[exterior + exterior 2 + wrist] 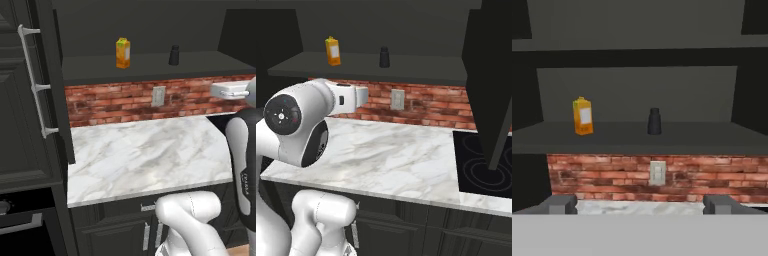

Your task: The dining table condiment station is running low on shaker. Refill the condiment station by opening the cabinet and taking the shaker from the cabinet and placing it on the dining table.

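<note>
- Two doors of the cabinet (pixel 35 90) stand swung open; the left one, in the left base view, carries a long vertical silver bar handle (pixel 34 80) and hangs out past the front edge of the marble counter (pixel 145 155).
- On the lower shelf (pixel 150 67) inside, an orange-yellow carton (pixel 123 52) stands upright toward the left.
- To the right of the carton and well apart from it, the shaker (pixel 174 55) stands upright on the same shelf, about midway between its front edge and back wall; nothing touches it.
- Below the shelf runs a red brick wall (pixel 115 102) with a pale wall outlet (pixel 158 96) set in it, roughly under the shaker.
- In the hand view the gripper (pixel 640 205) faces the shelf from well back, its two fingertips (pixel 559 204) spread wide apart with nothing between them, below the level of the shaker (pixel 654 121).
- At the right, in the right base view, the other open door (pixel 491 80) hangs over a black cooktop (pixel 481 167) set into the counter.
</note>
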### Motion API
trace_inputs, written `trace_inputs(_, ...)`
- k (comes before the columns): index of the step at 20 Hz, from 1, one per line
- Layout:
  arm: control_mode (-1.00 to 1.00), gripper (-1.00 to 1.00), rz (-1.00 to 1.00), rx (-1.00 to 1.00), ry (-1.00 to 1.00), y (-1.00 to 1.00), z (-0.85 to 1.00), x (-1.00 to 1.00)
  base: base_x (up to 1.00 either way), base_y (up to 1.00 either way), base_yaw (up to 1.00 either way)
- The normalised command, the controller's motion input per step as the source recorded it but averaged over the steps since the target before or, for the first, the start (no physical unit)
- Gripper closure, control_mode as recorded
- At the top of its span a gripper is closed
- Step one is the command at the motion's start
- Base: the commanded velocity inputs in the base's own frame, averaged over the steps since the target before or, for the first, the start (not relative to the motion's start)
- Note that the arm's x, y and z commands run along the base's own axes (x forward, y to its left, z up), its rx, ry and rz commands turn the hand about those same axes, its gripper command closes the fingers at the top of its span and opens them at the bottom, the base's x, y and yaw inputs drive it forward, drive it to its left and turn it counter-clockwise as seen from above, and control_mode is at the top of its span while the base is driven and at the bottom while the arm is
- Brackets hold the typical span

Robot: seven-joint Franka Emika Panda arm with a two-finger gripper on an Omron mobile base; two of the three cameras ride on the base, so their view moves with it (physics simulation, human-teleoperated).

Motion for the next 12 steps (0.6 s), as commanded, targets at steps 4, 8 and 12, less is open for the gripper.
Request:
trace_inputs(4,-1.00,-1.00,0.00,0.02,-0.04,-0.29,0.00,0.08,0.00,0.00,0.00)
trace_inputs(8,-1.00,-1.00,0.00,0.00,-0.02,-0.11,0.07,0.25,0.00,0.00,0.00)
trace_inputs(12,-1.00,-1.00,-0.02,0.00,0.00,0.00,0.28,0.39,0.00,0.00,0.00)
